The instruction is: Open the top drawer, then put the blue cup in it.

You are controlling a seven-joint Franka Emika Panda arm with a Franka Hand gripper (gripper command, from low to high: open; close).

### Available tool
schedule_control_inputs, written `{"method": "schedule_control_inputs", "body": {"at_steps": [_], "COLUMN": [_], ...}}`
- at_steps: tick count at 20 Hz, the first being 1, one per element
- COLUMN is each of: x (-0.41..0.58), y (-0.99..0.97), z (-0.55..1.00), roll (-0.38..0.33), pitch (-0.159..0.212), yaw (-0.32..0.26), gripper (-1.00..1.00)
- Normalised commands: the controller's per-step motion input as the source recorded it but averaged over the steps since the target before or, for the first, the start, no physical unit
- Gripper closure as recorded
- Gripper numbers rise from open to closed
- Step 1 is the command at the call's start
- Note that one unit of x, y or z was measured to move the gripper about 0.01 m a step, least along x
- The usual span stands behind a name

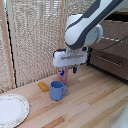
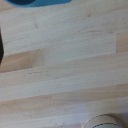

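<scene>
The blue cup (image 1: 57,90) stands upright on the wooden table, its loop handle toward the exterior view's right. My gripper (image 1: 69,71) hangs well above the table, in front of the cup and to its right, fingers apart and holding nothing. In the wrist view only a blue edge of the cup (image 2: 40,2) shows, over bare wood. The dark-brown dresser stands at the exterior view's right, partly behind the arm. Its top drawer (image 1: 118,31) is the upper front; I cannot tell whether it stands out at all. A silver bar handle (image 1: 106,59) shows on the front below.
A small pink cup (image 1: 62,77) stands right behind the gripper. A yellow item (image 1: 44,86) lies beside the blue cup. A white plate (image 1: 11,110) sits near the front left corner. A slatted screen (image 1: 35,35) backs the table.
</scene>
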Motion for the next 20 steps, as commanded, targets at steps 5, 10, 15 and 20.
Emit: {"method": "schedule_control_inputs", "body": {"at_steps": [5, 10, 15, 20], "x": [0.437, 0.471, 0.237, 0.019], "y": [0.23, 0.04, 0.00, -0.02], "z": [0.00, -0.03, -0.17, -0.29], "roll": [-0.002, -0.024, -0.045, -0.112], "pitch": [0.077, 0.002, 0.013, 0.018], "yaw": [-0.001, 0.032, 0.033, 0.038], "gripper": [-1.00, -1.00, -1.00, -1.00]}}
